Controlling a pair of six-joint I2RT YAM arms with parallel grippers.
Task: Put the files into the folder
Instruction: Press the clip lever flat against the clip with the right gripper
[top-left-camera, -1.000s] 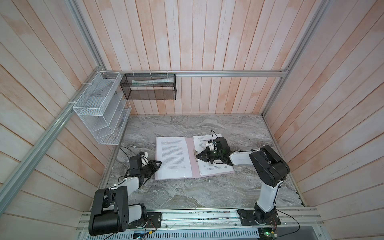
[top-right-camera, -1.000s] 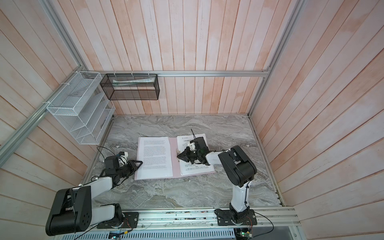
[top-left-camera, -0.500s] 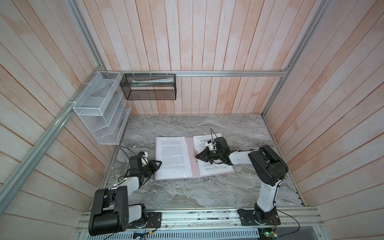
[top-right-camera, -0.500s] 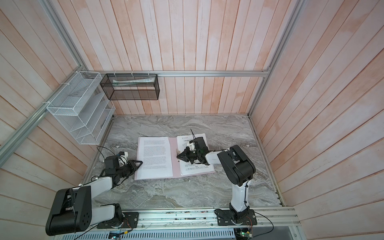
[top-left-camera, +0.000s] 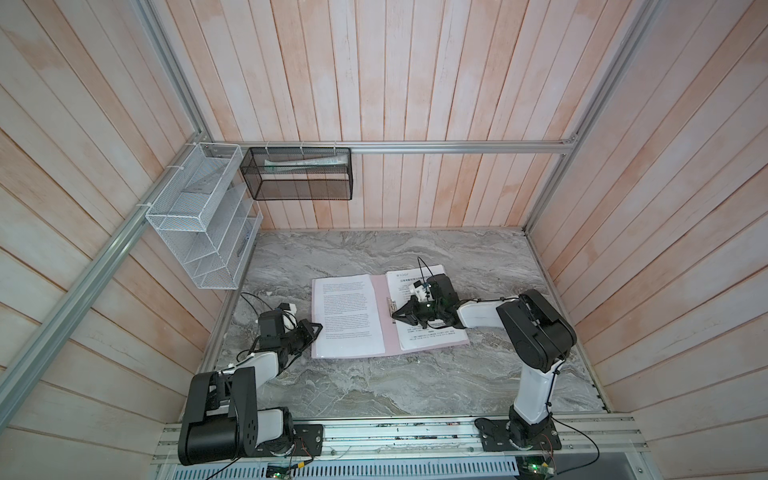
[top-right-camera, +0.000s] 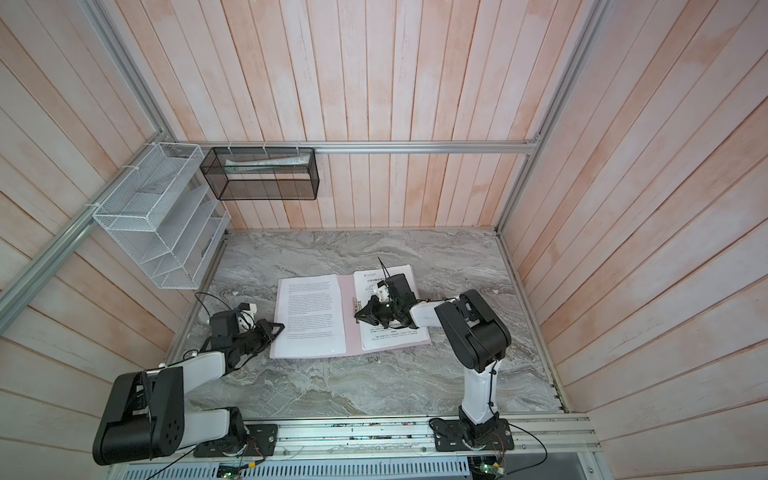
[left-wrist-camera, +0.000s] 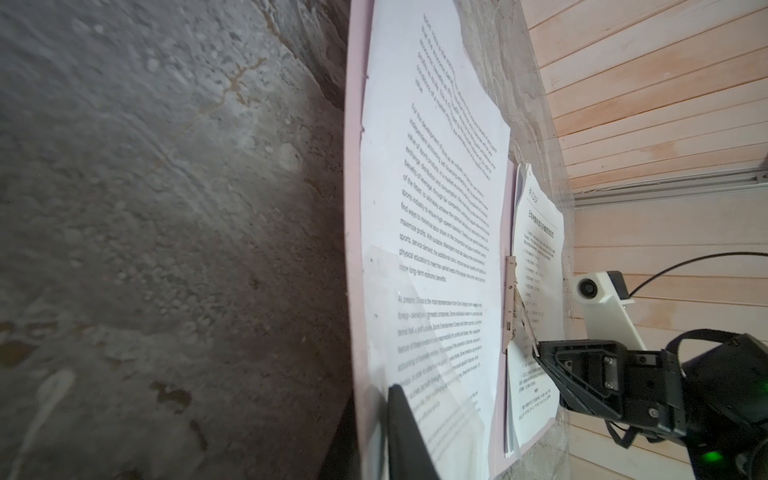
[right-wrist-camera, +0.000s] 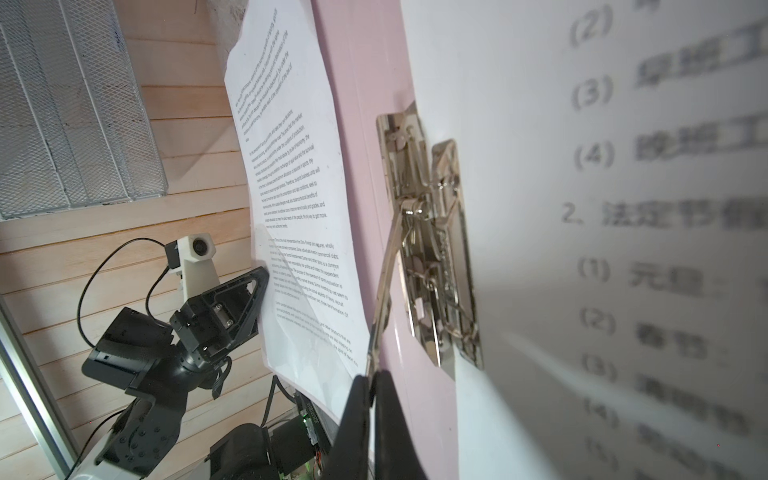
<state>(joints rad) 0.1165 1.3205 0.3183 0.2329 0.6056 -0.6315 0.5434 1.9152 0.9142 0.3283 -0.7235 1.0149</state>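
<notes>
The pink folder (top-left-camera: 380, 332) lay open on the desk (top-left-camera: 374, 386), its spine running away from us. Our right pincer (top-left-camera: 395, 318) was closed on the clip lever (right-wrist-camera: 386, 282) at the spine, beside the stacked files (top-left-camera: 432, 336). One loose sheet (top-left-camera: 345, 316) lay left of the clip, lengthwise along the spine. Our nearer left pincer (top-left-camera: 316, 328) sat at its outer edge; we could not tell whether it gripped.
</notes>
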